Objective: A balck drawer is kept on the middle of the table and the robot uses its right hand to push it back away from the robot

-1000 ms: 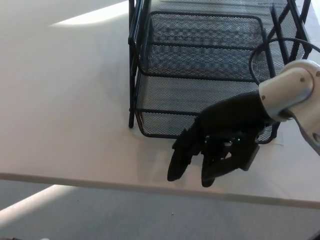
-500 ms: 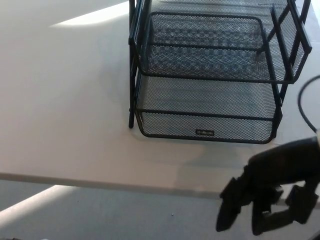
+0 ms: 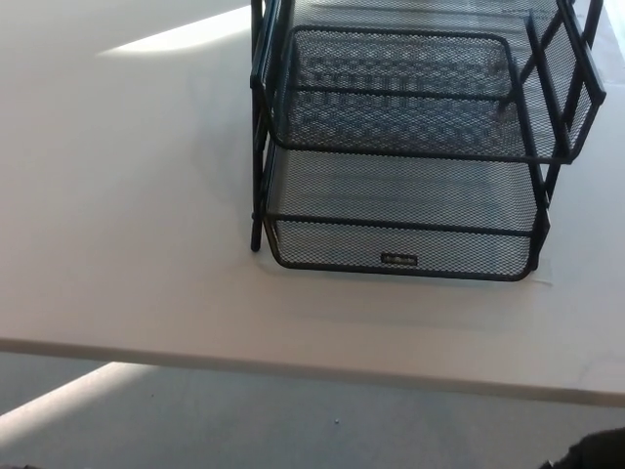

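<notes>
Only a dark sliver of my right robot hand (image 3: pixel 598 451) shows at the lower right corner, below the desk (image 3: pixel 127 195) edge; I cannot tell its finger state. The black mesh drawer (image 3: pixel 402 210) sits on the desk, its front near the edge, bare surface on its left.

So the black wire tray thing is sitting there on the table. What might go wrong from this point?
Two risks, both guesses. The black mesh drawer stands near the white table's front edge, so a careless nudge toward the robot might tip it off. Its lower tray juts forward past the upper one, so a hand coming in from below may catch on that rim. Only a dark tip shows at the bottom right corner; I cannot tell what it is.
</notes>
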You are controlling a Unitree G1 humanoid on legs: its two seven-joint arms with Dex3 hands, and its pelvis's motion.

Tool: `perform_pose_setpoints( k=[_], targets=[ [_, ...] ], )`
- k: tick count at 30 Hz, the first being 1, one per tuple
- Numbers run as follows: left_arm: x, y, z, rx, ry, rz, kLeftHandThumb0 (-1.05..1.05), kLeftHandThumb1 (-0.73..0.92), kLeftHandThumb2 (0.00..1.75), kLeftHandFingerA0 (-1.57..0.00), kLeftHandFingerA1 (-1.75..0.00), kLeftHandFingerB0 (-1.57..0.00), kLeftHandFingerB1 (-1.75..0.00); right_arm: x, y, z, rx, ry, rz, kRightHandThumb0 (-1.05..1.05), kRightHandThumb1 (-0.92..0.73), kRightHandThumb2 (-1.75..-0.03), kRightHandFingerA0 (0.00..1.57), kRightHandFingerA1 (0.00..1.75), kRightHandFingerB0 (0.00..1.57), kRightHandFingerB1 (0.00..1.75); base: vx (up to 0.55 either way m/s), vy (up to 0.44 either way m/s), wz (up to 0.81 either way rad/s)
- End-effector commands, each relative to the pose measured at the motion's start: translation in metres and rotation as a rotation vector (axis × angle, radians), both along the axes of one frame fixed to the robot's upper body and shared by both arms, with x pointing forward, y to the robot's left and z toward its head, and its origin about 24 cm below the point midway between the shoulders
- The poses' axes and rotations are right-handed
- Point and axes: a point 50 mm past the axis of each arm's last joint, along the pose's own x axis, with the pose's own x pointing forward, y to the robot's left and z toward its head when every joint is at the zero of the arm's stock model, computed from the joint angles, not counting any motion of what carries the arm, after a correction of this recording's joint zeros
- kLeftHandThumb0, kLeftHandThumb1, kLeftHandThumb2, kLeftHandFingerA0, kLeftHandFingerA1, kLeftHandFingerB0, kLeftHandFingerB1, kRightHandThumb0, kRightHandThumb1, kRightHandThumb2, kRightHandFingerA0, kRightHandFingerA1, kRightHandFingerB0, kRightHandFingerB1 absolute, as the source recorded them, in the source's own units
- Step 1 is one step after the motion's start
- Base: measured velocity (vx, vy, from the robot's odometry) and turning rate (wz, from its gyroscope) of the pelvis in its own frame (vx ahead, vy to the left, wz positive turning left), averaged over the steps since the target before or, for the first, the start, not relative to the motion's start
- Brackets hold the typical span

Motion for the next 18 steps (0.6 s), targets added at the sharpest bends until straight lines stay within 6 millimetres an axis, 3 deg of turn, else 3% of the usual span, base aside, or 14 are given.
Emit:
perform_pose_setpoints(
  k=[1, 9, 16, 17, 18],
  targets=[
    [-0.007, 0.008, 0.002, 0.013, 0.008, 0.008, -0.55, 0.72, 0.63, -0.49, -0.39, -0.32, -0.33, -0.023, -0.030, -0.035, -0.080, -0.127, -0.187, -0.55, -0.78, -0.64, 0.55, 0.39, 0.38, 0.33, 0.00, 0.000, 0.00],
    [-0.006, 0.009, 0.002, 0.013, 0.004, 0.019, -0.56, 0.71, 0.63, -0.50, -0.40, -0.34, -0.34, -0.014, -0.058, -0.060, -0.364, -0.214, -0.344, -0.47, -0.76, -0.64, 0.50, 0.41, 0.36, 0.35, 0.00, 0.000, 0.00],
    [-0.006, 0.009, 0.002, 0.021, 0.005, 0.007, -0.55, 0.74, 0.63, -0.51, -0.39, -0.34, -0.33, -0.008, -0.063, -0.085, -0.574, -0.257, -0.312, -0.42, -0.77, -0.63, 0.52, 0.44, 0.38, 0.36, 0.00, 0.000, 0.00],
    [-0.006, 0.008, 0.002, 0.017, 0.005, 0.008, -0.56, 0.71, 0.63, -0.50, -0.40, -0.33, -0.33, -0.008, -0.063, -0.090, -0.586, -0.252, -0.325, -0.41, -0.76, -0.63, 0.62, 0.75, 0.48, 0.39, 0.00, 0.000, 0.00],
    [-0.006, 0.008, 0.002, 0.013, 0.005, 0.009, -0.56, 0.71, 0.63, -0.50, -0.40, -0.33, -0.33, -0.009, -0.063, -0.096, -0.601, -0.245, -0.341, -0.41, -0.76, -0.63, 0.62, 0.75, 0.48, 0.39, 0.00, 0.000, 0.00]
  ],
)
